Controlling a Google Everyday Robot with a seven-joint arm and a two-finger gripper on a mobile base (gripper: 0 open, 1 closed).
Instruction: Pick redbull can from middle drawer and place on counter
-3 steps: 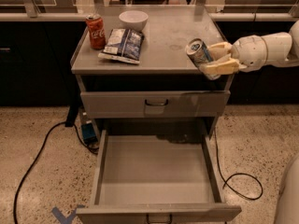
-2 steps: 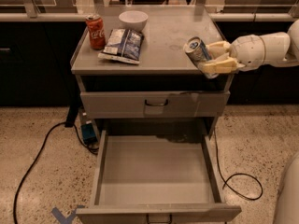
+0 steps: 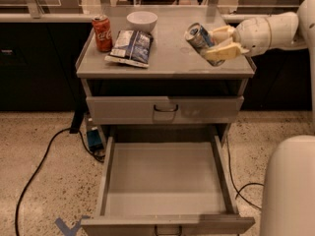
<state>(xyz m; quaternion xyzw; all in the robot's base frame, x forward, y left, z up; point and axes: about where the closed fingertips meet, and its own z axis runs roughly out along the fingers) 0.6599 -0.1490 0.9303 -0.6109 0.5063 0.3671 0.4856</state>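
The redbull can (image 3: pixel 199 36), slim and silver-and-blue, is tilted with its shiny top facing up-left, held over the right part of the counter (image 3: pixel 167 58). My gripper (image 3: pixel 220 42) reaches in from the right on a white arm and is shut on the can, one pale finger above it and one below. The middle drawer (image 3: pixel 165 178) is pulled wide open below, its flat grey floor bare.
A red Coca-Cola can (image 3: pixel 102 33), a white bowl (image 3: pixel 141 20) and a chip bag (image 3: pixel 130 47) stand on the counter's left and back. The top drawer (image 3: pixel 165 109) is closed. A black cable (image 3: pixel 37 171) runs over the floor at left. A white robot part (image 3: pixel 290 191) fills the lower right.
The gripper with the can has moved a little left and farther back over the counter. The white robot part at lower right has also moved left.
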